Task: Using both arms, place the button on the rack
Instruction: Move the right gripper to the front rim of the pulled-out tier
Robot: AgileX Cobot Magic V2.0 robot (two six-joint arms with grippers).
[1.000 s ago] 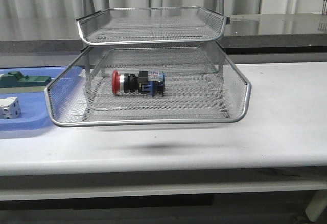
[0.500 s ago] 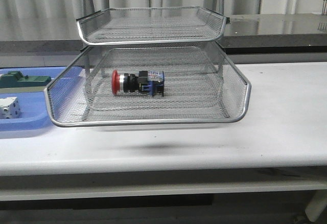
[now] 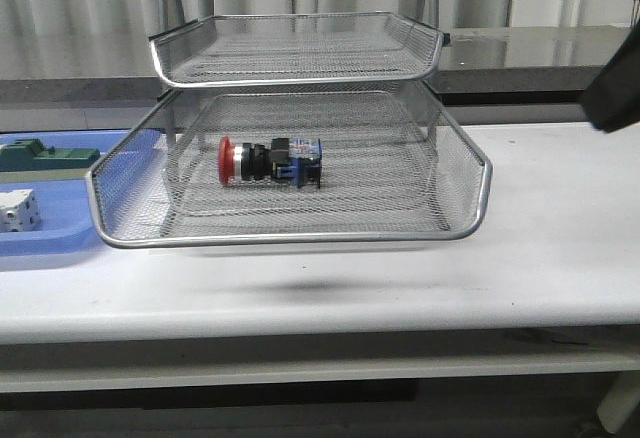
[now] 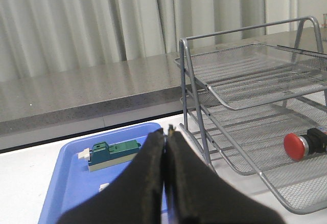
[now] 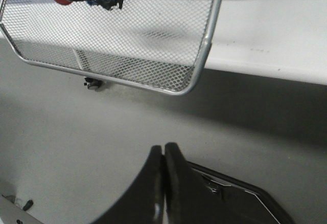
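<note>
In the front view, the button [image 3: 270, 162] lay in the rack [image 3: 290, 233], in its pulled-out tray. In the left wrist view, the left gripper [image 4: 166, 137] was pinched together, empty; the button sat at three o'clock. In the right wrist view, the right gripper [image 5: 163, 157] was together too. Next, I think, push that tray in.

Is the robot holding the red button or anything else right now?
No, nothing. The left gripper and right gripper are both shut empty. The button lies by itself in the rack.

front view, two wrist views, rack [image 3: 290, 168] shared
</note>
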